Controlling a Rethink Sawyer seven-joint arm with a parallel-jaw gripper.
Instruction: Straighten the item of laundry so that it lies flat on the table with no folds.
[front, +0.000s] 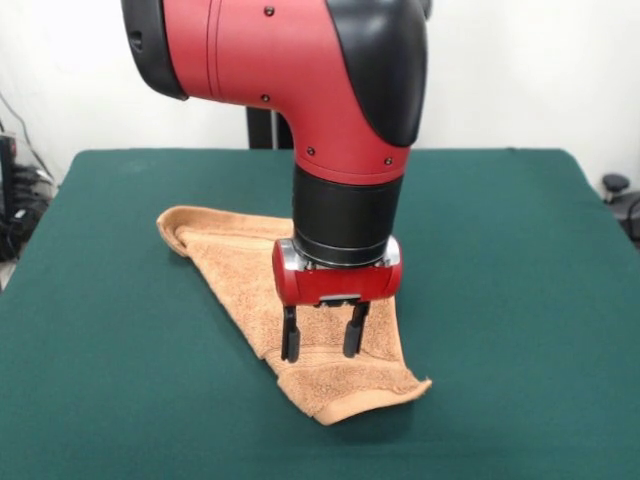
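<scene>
Gripper (323, 338) hung straight down over the towel (300, 310), its two black fingers parted and holding nothing, tips well clear of the pile. It stood toward the cloth's five o'clock end, likely to pinch the doubled layer. Folded into a rough triangle, the towel lay mid-table (520, 260).

A robotics lab: red arm (330, 110) over a green-clothed table (520, 300), bare white wall (520, 70), cables (15, 210) at the edge.

Towel (240, 270): looped terry cloth, rough and matt. Table (520, 300): matt felt-like cloth. Arm (290, 60): smooth, glossy plastic-looking shell.
</scene>
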